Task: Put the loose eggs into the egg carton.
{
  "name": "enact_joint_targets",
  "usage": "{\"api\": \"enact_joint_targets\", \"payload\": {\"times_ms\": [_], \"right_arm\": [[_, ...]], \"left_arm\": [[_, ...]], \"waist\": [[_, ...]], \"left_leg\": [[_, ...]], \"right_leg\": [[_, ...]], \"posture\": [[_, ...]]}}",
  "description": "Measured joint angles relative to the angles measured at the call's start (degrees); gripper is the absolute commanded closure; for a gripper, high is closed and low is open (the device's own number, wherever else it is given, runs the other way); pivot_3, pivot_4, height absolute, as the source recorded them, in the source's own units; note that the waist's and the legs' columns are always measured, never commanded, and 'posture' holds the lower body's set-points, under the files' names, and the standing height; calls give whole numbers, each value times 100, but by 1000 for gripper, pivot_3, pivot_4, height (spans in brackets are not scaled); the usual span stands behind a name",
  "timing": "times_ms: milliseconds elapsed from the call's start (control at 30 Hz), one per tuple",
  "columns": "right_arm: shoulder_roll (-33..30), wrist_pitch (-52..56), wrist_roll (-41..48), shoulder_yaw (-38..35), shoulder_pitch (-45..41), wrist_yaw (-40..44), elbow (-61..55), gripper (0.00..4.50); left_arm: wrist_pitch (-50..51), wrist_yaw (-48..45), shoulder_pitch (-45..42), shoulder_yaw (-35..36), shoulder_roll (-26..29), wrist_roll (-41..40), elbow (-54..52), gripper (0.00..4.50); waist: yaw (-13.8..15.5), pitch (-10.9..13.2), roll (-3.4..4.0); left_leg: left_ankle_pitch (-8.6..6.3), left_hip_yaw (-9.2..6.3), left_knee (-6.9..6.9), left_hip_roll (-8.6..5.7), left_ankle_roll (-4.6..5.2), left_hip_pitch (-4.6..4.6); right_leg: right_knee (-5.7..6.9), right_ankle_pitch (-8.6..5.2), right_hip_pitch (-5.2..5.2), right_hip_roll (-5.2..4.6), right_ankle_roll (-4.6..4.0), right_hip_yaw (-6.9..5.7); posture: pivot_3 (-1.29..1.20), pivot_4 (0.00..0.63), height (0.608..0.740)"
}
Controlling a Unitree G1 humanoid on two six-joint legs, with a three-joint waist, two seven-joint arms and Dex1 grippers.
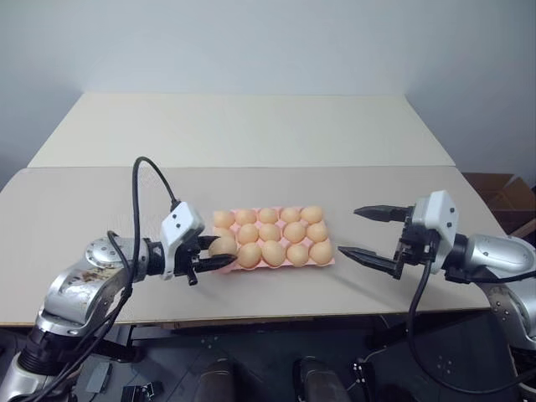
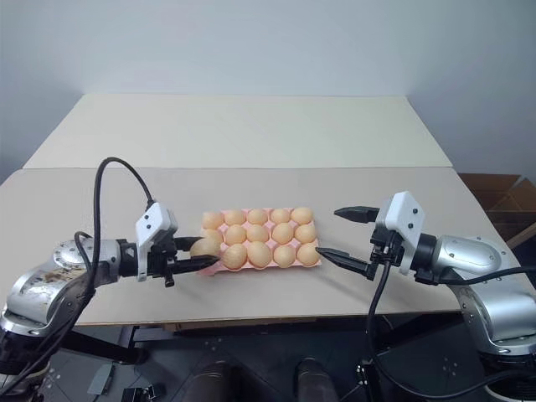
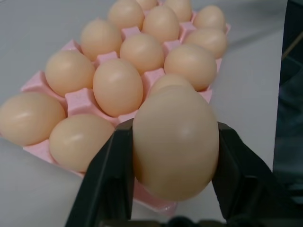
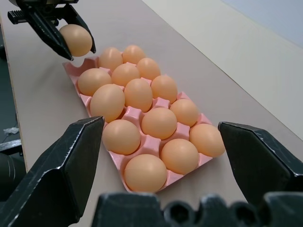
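The table (image 1: 251, 134) is the largest thing, a pale top spreading across the middle of the head view, with a seam running side to side where its far and near parts meet; its near edge crosses the lower third of the frame and its far part lies bare, so there is wide open room behind and to both sides of the carton. The egg carton (image 1: 328, 261), a pink tray, sits at the centre of the frame, near the front edge yet clear of it, with bare tabletop between it and the right arm. The right gripper (image 1: 362, 234) hangs at centre right, just off the carton's right end, its two black fingers spread wide apart and grasping nothing. The left gripper (image 1: 219, 252) is at centre left, at the carton's left end, its fingers clasped on either side of one egg (image 3: 176, 142), which is held above the near left corner of the tray. In the carton I count fourteen eggs (image 4: 138, 94) seated in the cups, five in the far row, five in the middle and four in the near row, which makes fifteen eggs in all.
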Motion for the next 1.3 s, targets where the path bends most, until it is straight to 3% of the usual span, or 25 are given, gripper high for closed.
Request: {"api": "enact_joint_targets", "payload": {"times_ms": [133, 167, 300, 467, 633, 800, 1300], "right_arm": [[0, 0, 0, 0, 2, -33, -11, 0], [0, 1, 0, 0, 2, -42, -11, 0], [5, 2, -1, 1, 3, -80, -14, 0], [4, 2, 1, -2, 14, -80, -6, 0], [-146, 9, 63, -6, -93, 169, 122, 0], [-431, 334, 171, -20, -230, 338, 252, 0], [-362, 67, 124, -14, -221, 678, 526, 0]], "left_arm": [[-4, -52, 2, -48, 108, 58, -14, 98], [-9, -52, 2, -28, 121, 59, -22, 44], [-87, 121, 142, 454, 127, 41, -173, 44], [-300, 7, 874, 1613, 300, -166, -253, 44], [-823, -975, 1720, 3241, 670, -460, 245, 44], [-1352, -1776, 2378, 4207, 683, -689, 653, 44], [-1104, -1639, 3318, 4604, 452, -1247, 145, 44]], "waist": [[3, 0, 0], [3, 0, 0], [-11, 0, 0], [-50, 0, 0], [-75, 1, 3], [-46, 1, 3], [-27, 1, 3]], "left_leg": [[0, 0, 0, 0, 0, -2], [0, 0, 0, 0, 0, -3], [-1, 0, 0, 1, 1, -3], [-1, 0, -2, 7, 2, -1], [-1, 6, -2, 11, 1, 2], [-2, 9, -3, 11, 1, 0], [-3, 9, -3, 14, 1, 3]], "right_leg": [[-2, 0, -1, -1, 1, 0], [-3, -1, -1, -1, 1, 0], [-3, -1, -2, 0, 1, 1], [0, -4, -5, 2, -3, -3], [0, -16, -6, -1, -22, -5], [-2, -33, -8, -5, -50, -6], [3, -34, -7, -2, -50, -7]], "posture": [[0, 150, 740], [0, 150, 740], [0, 150, 740], [0, 150, 740], [0, 150, 740], [0, 150, 740], [0, 150, 740]]}}
